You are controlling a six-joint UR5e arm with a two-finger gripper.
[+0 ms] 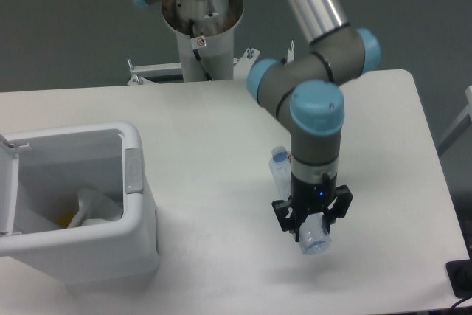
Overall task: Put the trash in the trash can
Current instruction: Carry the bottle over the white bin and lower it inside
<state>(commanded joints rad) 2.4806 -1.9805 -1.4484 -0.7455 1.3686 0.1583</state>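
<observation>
End effector downward, clamped on bottle, above table.

The table was viewed by one fixed camera, set high and fairly near, angled down toward the arm's base at 12 o'clock.

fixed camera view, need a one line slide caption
Two-finger gripper lifts crushed clear plastic bottle off white table, right of open white plastic bin.

White table with rounded corners on a grey floor. Behind its far edge, a white metal bracket frame with bolts. A small black object sits at the table's near right corner, cut off by the picture's edge.
</observation>
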